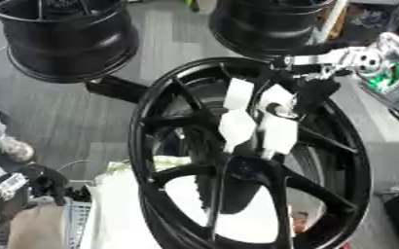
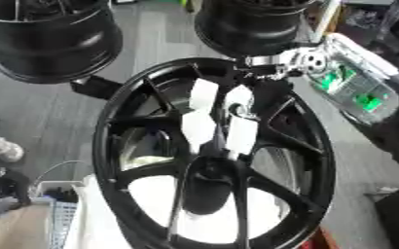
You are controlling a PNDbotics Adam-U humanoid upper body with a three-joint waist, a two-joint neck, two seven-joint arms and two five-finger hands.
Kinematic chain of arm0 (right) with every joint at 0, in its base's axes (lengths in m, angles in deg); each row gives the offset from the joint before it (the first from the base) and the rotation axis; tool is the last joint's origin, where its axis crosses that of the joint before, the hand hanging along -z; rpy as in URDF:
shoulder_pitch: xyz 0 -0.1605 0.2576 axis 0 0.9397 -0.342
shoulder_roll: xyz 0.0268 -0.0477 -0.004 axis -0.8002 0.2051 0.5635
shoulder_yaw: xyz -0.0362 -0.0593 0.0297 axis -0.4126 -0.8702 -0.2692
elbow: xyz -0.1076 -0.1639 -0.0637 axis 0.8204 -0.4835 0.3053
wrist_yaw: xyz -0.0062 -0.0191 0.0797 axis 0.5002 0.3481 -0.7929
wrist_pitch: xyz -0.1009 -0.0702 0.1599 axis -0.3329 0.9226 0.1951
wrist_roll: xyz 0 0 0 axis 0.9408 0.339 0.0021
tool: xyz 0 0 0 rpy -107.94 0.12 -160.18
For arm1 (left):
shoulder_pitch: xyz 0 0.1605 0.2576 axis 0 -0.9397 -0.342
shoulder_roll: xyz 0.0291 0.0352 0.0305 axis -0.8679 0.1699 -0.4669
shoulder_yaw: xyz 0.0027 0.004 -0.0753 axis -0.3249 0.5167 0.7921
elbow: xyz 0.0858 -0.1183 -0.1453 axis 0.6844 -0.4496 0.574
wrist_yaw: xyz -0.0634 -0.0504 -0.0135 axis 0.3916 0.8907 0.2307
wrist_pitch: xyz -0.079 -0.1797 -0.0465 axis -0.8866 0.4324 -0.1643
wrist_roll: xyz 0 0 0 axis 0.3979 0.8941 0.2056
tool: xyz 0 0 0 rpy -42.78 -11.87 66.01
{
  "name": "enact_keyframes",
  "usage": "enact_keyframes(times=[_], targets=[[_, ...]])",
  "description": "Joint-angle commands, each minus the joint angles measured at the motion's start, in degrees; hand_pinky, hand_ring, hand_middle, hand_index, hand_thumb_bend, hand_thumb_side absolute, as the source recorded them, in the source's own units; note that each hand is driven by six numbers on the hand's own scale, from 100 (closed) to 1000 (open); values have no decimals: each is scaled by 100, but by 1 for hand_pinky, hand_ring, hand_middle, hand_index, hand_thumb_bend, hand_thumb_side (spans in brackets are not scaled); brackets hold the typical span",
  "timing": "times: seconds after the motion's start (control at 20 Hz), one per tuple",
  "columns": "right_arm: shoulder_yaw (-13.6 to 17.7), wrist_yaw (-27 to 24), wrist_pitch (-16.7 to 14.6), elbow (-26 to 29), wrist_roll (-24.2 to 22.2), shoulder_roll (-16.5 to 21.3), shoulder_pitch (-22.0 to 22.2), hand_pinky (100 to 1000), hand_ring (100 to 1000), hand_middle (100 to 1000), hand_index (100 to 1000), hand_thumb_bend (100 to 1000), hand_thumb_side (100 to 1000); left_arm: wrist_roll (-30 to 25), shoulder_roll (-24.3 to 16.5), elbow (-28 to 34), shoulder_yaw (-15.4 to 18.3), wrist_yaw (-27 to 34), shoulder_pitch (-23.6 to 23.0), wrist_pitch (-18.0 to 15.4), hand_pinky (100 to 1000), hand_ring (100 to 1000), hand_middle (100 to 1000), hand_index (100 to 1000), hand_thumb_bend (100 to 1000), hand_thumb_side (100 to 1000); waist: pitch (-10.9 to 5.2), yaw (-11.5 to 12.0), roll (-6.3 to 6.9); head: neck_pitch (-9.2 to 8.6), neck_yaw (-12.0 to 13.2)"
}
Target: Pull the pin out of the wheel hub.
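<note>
The right hand (image 1: 309, 95) reaches down onto the black wheel (image 1: 331, 204) by the white tags (image 1: 237, 125); whether its fingers pinch anything, I cannot tell. No pin shows clearly, so pulling probably remains.

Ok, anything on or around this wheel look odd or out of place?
The black wheel has several white paper-like patches stuck over the spokes near its hub, which is unusual. The right hand reaches in at the upper rim beside them. No pin can be made out, and nothing looks damaged.
</note>
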Motion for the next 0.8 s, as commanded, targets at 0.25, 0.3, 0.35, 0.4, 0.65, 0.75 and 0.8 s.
enact_keyframes(times=[0.25, 0.3, 0.35, 0.4, 0.65, 0.75, 0.8], targets=[[87, 150, 163, 3, -316, 158, 18, 655, 411, 747, 904, 283, 313, 9, -93, 120, 6, -4, 65, 8, 558, 475, 480, 662, 100, 1000, -74, -19, 19, -15, 27], [90, 189, 166, 1, -355, 166, 29, 659, 413, 748, 904, 284, 321, 9, -93, 120, 7, -4, 65, 8, 558, 475, 480, 662, 100, 1000, -75, -20, 19, -15, 28], [93, 234, 168, 1, -398, 174, 40, 661, 414, 748, 904, 284, 325, 9, -94, 120, 7, -3, 65, 7, 558, 475, 480, 662, 100, 1000, -75, -23, 19, -15, 31], [98, 280, 168, 1, -443, 180, 49, 662, 415, 748, 904, 285, 329, 9, -94, 120, 6, -3, 64, 7, 558, 475, 480, 662, 100, 1000, -75, -24, 20, -15, 32], [132, 546, 170, 11, -658, 206, 78, 663, 416, 717, 870, 279, 370, 9, -96, 120, 11, 2, 64, 2, 558, 474, 480, 662, 100, 1000, -78, -33, 25, -15, 35], [151, 659, 171, 15, -722, 207, 81, 663, 419, 702, 852, 273, 380, 9, -97, 119, 12, 3, 63, 1, 558, 474, 480, 662, 100, 1000, -78, -37, 27, -15, 37], [161, 707, 173, 17, -747, 208, 84, 664, 423, 697, 848, 271, 387, 9, -98, 118, 12, 3, 63, 0, 558, 474, 480, 662, 100, 1000, -78, -38, 27, -15, 37]])
